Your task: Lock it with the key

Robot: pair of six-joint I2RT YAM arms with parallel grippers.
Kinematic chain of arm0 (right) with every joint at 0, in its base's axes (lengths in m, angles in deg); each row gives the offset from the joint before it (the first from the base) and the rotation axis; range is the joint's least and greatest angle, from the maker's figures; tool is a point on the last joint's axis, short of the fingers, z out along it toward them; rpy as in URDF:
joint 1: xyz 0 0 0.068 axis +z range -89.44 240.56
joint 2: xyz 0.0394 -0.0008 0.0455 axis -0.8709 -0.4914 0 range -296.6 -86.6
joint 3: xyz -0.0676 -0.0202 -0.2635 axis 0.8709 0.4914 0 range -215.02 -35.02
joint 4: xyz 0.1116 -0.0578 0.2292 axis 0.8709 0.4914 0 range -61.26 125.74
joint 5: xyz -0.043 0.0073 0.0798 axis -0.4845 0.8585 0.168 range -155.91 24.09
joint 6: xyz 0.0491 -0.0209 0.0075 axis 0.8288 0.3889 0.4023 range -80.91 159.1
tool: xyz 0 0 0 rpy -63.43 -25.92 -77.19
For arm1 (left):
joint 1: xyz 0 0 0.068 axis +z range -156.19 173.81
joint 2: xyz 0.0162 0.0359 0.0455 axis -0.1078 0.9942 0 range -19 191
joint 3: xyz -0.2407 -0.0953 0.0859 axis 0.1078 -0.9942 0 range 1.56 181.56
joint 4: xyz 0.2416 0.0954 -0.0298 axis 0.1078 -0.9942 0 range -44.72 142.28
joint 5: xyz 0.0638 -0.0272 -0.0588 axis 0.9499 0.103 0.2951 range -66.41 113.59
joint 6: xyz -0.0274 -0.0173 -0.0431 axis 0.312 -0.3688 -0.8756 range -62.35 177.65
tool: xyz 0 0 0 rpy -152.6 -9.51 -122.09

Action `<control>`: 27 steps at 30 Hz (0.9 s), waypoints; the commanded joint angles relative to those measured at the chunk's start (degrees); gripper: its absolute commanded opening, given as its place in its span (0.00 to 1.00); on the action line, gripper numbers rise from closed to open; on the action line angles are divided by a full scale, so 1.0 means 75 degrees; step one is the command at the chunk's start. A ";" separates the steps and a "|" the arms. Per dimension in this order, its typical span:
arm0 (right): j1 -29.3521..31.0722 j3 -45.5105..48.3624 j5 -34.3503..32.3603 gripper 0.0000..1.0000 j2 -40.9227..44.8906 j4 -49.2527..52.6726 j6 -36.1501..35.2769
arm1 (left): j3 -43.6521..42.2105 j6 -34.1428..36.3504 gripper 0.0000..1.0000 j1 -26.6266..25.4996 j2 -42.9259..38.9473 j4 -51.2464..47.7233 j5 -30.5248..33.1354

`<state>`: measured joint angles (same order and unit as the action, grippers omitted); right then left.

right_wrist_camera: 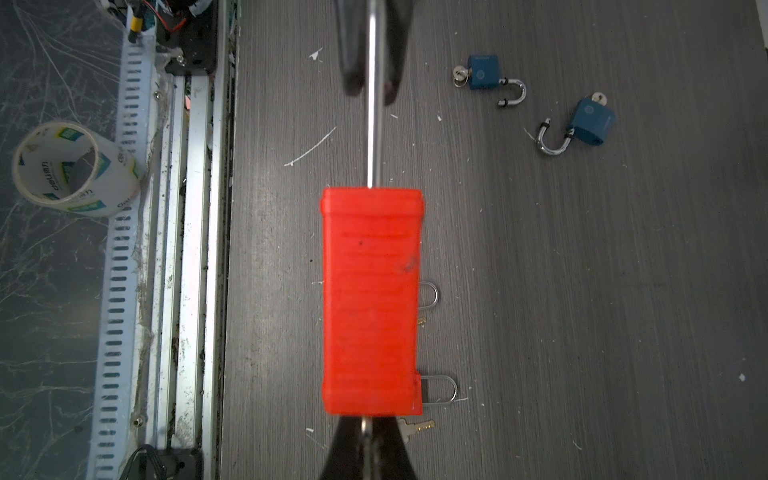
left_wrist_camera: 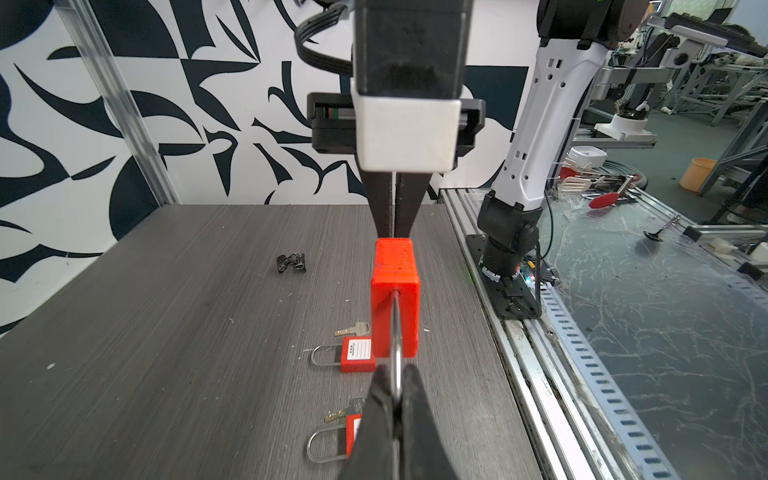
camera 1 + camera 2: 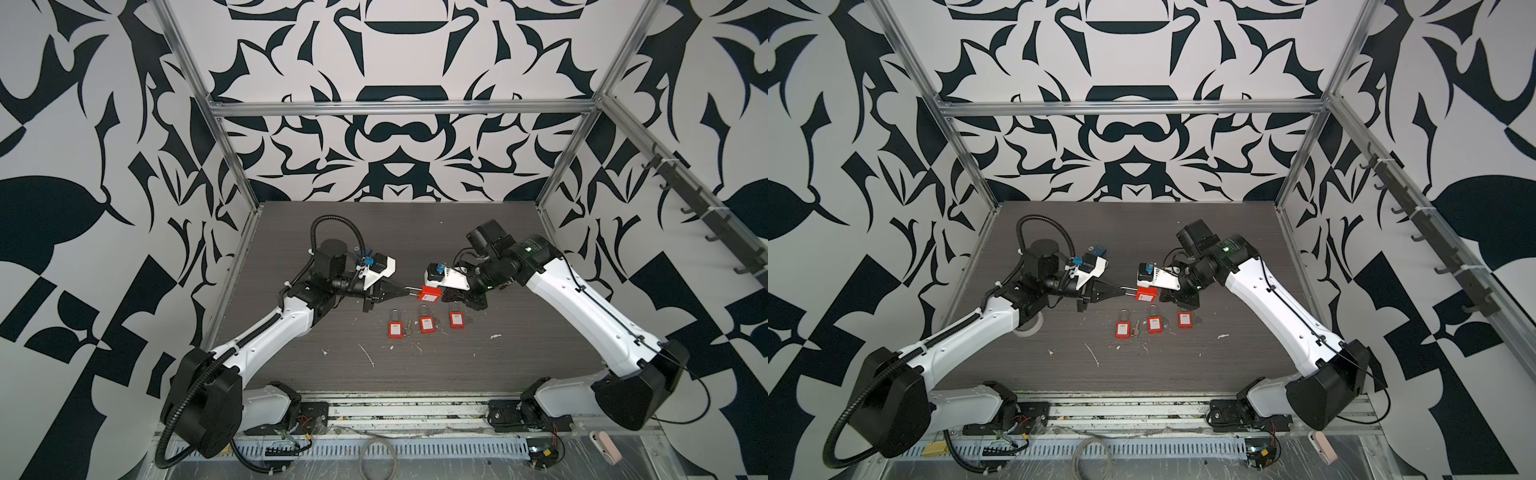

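Observation:
A red padlock (image 3: 430, 294) (image 3: 1147, 296) hangs in the air between my two grippers, above the table. My left gripper (image 2: 397, 388) (image 3: 409, 292) is shut on its steel shackle (image 2: 396, 353) (image 1: 374, 137). At the other end of the body (image 1: 372, 299) (image 2: 395, 299), my right gripper (image 1: 365, 432) (image 3: 442, 296) is shut on the key (image 1: 365, 426). Only a thin metal sliver of it shows, where it meets the lock's underside. In the left wrist view the key is hidden behind the lock body.
Three red padlocks (image 3: 395, 329) (image 3: 426, 324) (image 3: 456, 319) lie in a row on the table below the held lock, with loose keys (image 2: 353, 329) (image 1: 417, 427) beside them. Two open blue padlocks (image 1: 482, 72) (image 1: 592, 122), a black clip (image 2: 291, 264) and a tape roll (image 1: 75, 170) lie around.

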<state>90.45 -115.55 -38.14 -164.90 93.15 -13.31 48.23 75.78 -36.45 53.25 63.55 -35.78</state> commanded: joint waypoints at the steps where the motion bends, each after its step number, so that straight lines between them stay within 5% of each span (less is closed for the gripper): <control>1: -0.0308 0.0213 -0.0288 0.00 0.0269 0.0619 -0.0370 | -0.0086 0.0415 0.00 0.0223 -0.0287 -0.0360 -0.0097; 10: -0.0726 0.0628 -0.0514 0.00 0.0373 0.0197 -0.0200 | 0.0185 0.1289 0.00 0.0295 -0.0313 -0.1630 0.0025; 18: -0.0710 0.1194 -0.0836 0.00 0.0189 -0.1243 0.2475 | 0.1545 0.3366 0.00 0.0436 0.0043 -0.5338 0.0879; 27: -0.0716 0.1963 -0.1662 0.00 0.0397 -0.3097 0.5015 | 0.4511 0.4049 0.00 0.0364 0.2734 -0.7974 0.1027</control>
<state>85.16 -101.67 -47.78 -163.76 75.53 16.02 76.08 101.82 -33.52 69.16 15.79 -27.89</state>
